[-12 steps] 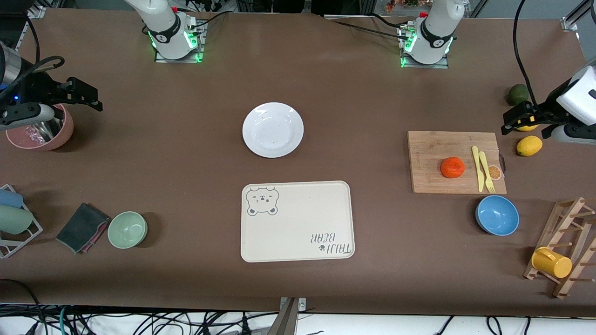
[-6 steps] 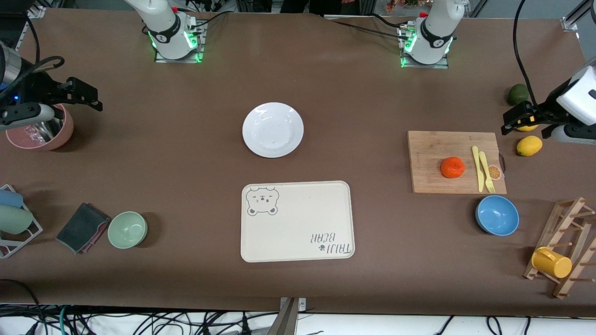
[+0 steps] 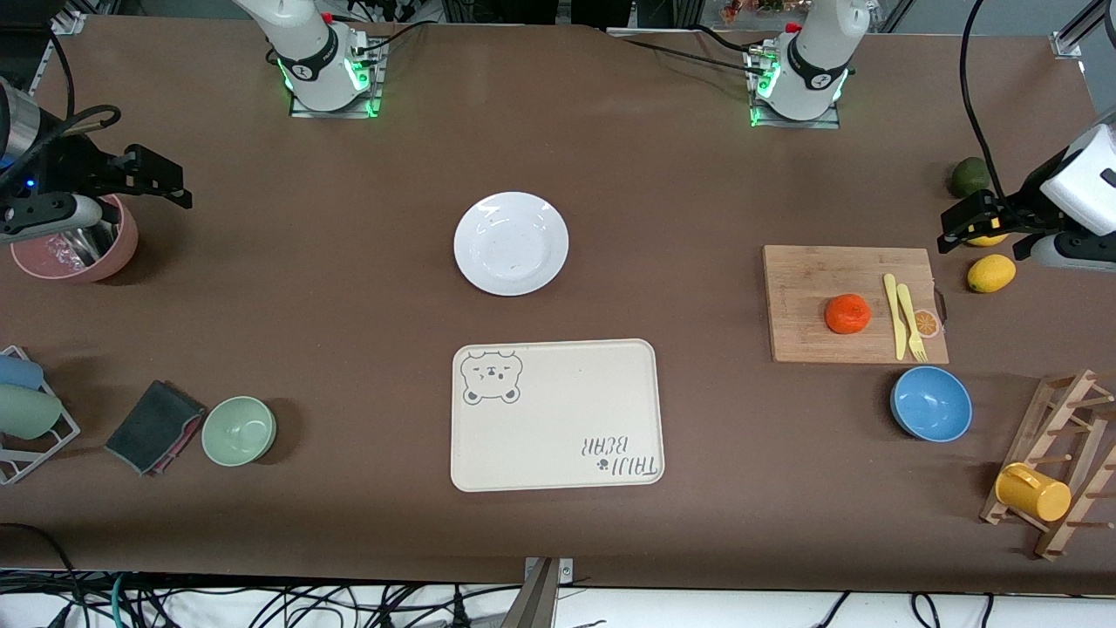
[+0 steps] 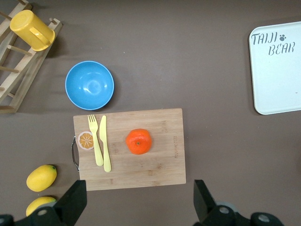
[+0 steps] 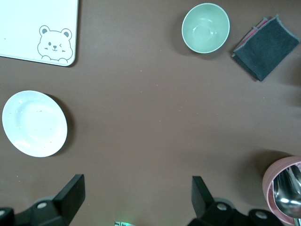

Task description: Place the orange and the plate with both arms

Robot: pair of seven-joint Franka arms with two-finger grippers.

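The orange (image 3: 847,313) lies on a wooden cutting board (image 3: 806,296) toward the left arm's end of the table; it also shows in the left wrist view (image 4: 138,141). The white plate (image 3: 511,243) sits mid-table, farther from the front camera than the cream bear-print tray (image 3: 558,419); it also shows in the right wrist view (image 5: 34,123). My left gripper (image 3: 963,221) hangs open and empty over the table's edge by the lemons. My right gripper (image 3: 157,179) hangs open and empty beside a pink bowl (image 3: 122,244). Both arms wait.
A yellow knife and fork (image 3: 903,316) lie on the board. A blue bowl (image 3: 930,404), two lemons (image 3: 990,273), an avocado (image 3: 969,177) and a wooden rack with a yellow mug (image 3: 1033,493) are near it. A green bowl (image 3: 239,430) and dark cloth (image 3: 155,426) lie toward the right arm's end.
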